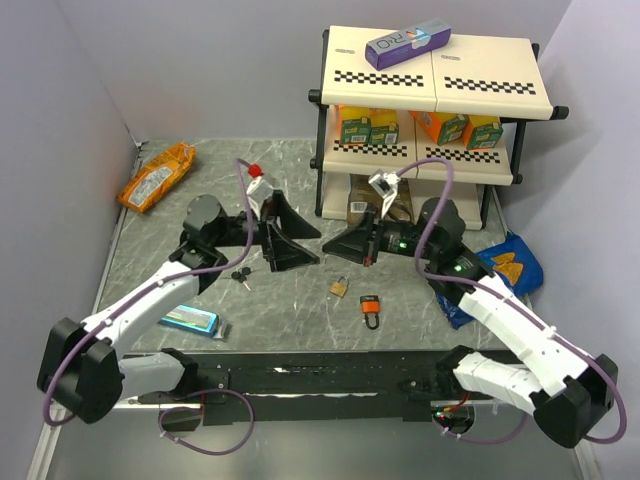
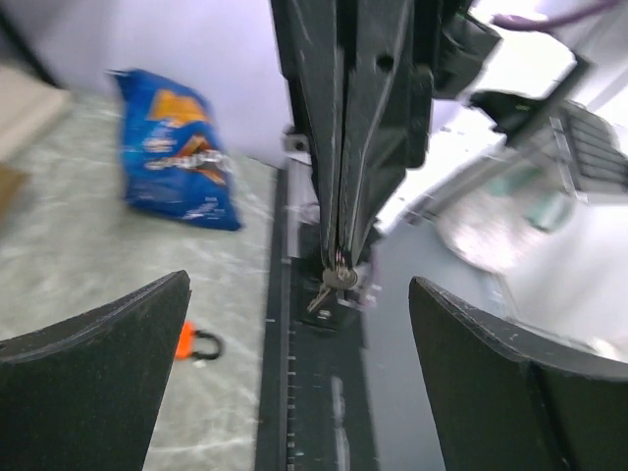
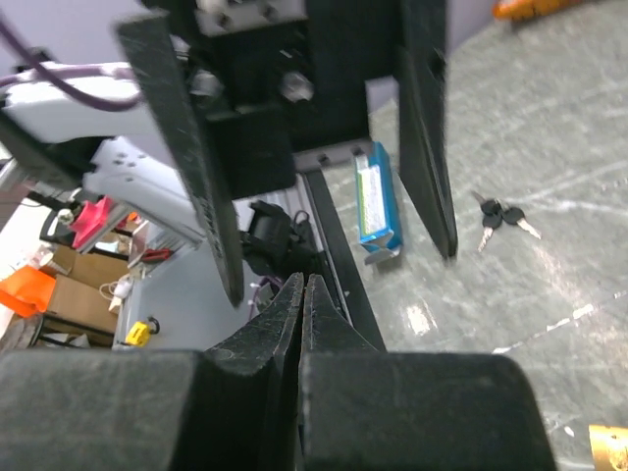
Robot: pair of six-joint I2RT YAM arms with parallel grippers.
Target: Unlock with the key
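Key bunch (image 1: 240,275) lies flat on desk (image 1: 290,315), just beside left arm's forearm, nothing touching it, left of brass padlock (image 1: 340,288) and orange-red padlock (image 1: 371,306). Left end effector (image 1: 305,245) is spread wide with nothing between its fingers, raised off desk, pointing right. Right end effector (image 1: 330,246) is pinched closed, tips facing into mouth of left one. Small silvery bit (image 2: 339,278) shows at those tips in left wrist view, can't tell what. Blue pack (image 1: 190,320) near front left. Orange snack bag (image 1: 155,177) back left, blue chip bag (image 1: 512,262) by right arm, shelf rack (image 1: 430,80) at back.
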